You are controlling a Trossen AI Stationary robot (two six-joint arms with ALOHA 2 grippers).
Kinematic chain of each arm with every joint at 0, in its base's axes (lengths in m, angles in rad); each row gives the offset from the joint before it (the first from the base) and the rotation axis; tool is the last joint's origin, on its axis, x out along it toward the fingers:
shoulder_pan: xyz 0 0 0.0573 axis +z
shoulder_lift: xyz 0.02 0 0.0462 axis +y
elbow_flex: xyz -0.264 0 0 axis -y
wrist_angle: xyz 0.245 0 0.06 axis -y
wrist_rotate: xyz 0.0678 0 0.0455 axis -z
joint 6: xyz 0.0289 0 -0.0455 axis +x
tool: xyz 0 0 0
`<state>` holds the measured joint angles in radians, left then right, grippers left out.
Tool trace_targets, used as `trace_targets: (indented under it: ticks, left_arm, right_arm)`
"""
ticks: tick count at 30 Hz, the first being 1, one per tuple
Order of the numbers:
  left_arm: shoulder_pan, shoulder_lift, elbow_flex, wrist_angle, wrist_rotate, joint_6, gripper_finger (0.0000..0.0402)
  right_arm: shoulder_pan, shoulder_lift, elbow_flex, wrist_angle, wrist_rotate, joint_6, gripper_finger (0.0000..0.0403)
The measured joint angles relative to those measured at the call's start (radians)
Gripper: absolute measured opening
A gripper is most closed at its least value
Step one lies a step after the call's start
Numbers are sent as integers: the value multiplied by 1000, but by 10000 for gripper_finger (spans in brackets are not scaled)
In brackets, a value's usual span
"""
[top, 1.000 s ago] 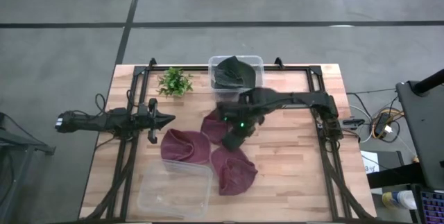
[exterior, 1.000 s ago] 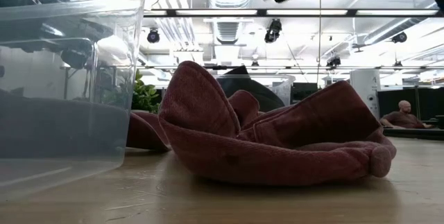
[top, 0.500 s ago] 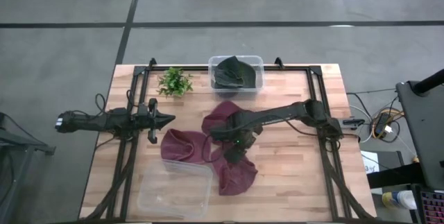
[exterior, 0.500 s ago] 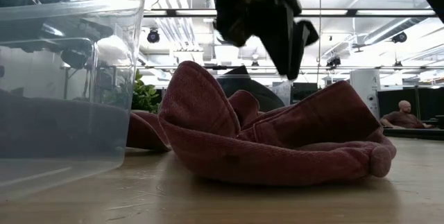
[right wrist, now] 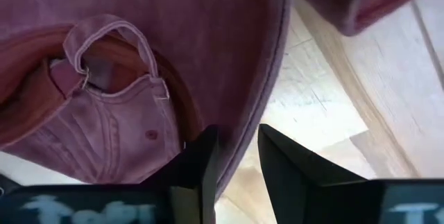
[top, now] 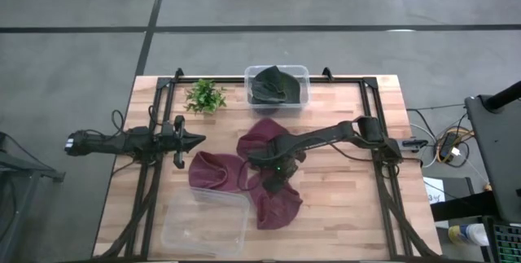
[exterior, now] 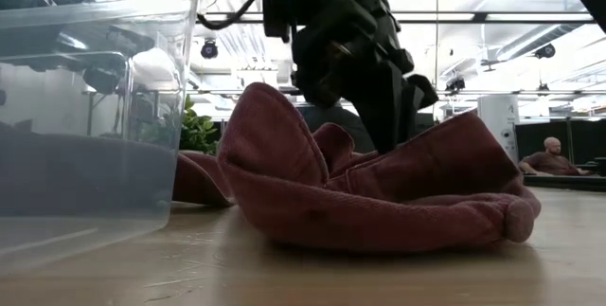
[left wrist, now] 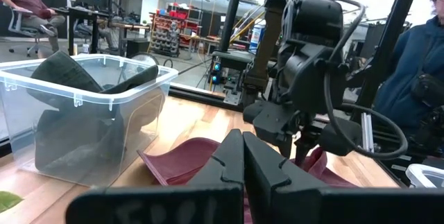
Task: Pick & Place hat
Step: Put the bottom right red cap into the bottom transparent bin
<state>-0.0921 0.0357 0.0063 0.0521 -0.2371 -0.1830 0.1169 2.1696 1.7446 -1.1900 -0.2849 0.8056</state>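
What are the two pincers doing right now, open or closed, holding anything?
Left pincer: closed, empty, parked at the table's left side.
Right pincer: open, straddling the brim edge of a maroon hat, not yet clamped.

Three maroon hats, one dark hat, two clear bins, one plant, two arms.

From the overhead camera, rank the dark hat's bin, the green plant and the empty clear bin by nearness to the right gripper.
Right gripper is over the maroon hats.
1. Empty clear bin, front left.
2. Dark hat's bin, at the far edge.
3. Green plant, far left.
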Motion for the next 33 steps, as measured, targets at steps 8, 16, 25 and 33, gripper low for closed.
trace_targets:
  ticks: [8,16,25,33]
  left_arm:
    - [0,0,0,0,0,0,0]
    - [0,0,0,0,0,0,0]
    - [0,0,0,0,0,0,0]
    - [0,0,0,0,0,0,0]
  right_arm:
    - [0,0,-2,20,-13,-45,27]
    - [1,-28,101,-136,-15,-82,12]
    - [3,-65,398,-378,-66,-163,10]
    - [1,-114,595,-324,-59,-155,9]
